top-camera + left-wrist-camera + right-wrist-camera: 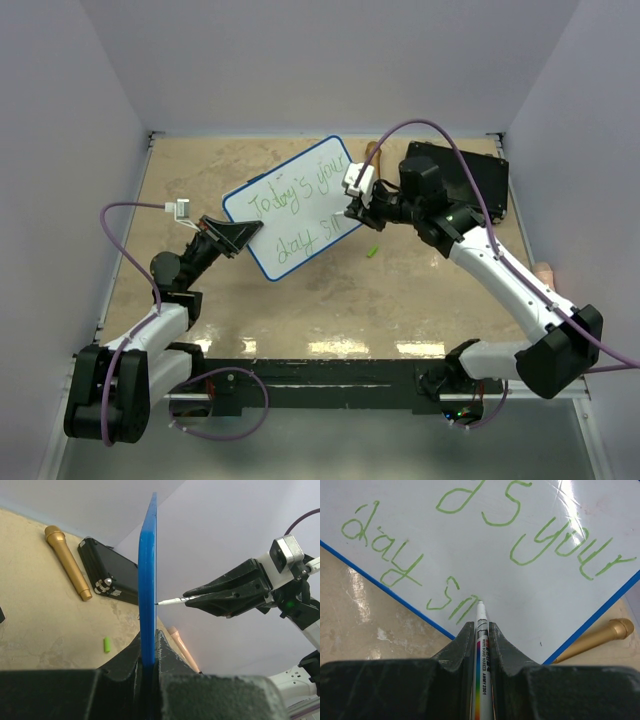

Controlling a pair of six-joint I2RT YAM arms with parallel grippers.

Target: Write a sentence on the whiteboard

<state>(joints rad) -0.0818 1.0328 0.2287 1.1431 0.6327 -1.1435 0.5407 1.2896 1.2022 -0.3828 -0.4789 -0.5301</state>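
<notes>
Left of the middle of the surface (420, 300), the left claw (240, 236) is clamped on the left edge of the whiteboard (298, 205). It holds the board up over the middle, written face turned to the right claw (480, 632). That claw pinches the marker (481, 625) tight, long axis nearly square to the face, tip touching just past the green "sn". Blank board runs on from the tip along the blue rim toward the board's corner.

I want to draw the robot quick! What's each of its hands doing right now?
Left gripper: closed on the whiteboard edge.
Right gripper: closed on the marker, its tip at the whiteboard.
</notes>
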